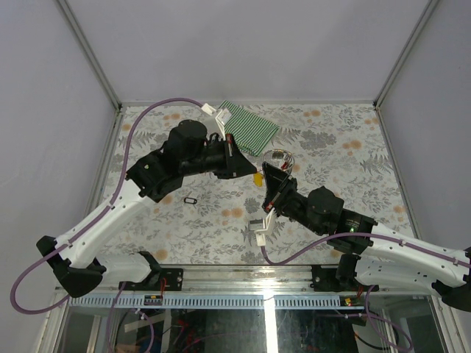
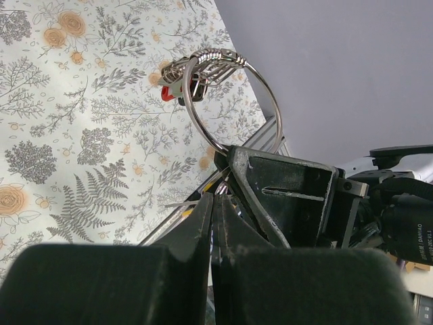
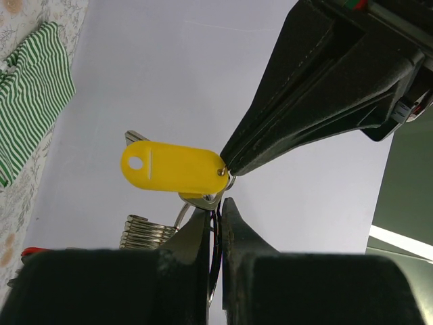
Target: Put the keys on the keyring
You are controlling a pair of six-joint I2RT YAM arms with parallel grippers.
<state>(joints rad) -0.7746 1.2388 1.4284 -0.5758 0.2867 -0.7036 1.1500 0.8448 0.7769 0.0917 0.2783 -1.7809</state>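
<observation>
- Right wrist view, centre: key (image 3: 134, 137) almost wholly hidden behind its yellow tag (image 3: 172, 169).
- Same view, far left: striped cloth (image 3: 34, 88) cut off by the edge.
- Overhead, left of centre: small black thing (image 1: 190, 200), too tiny to identify.

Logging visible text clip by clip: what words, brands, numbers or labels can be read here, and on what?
"DAMIAO": sideways on the black motor housing at the right edge of the left wrist view; finer print beside it is too small to read.
Yellow tag: blank, no writing.
Red tag: too small to tell.
Top view: nothing legible.
</observation>
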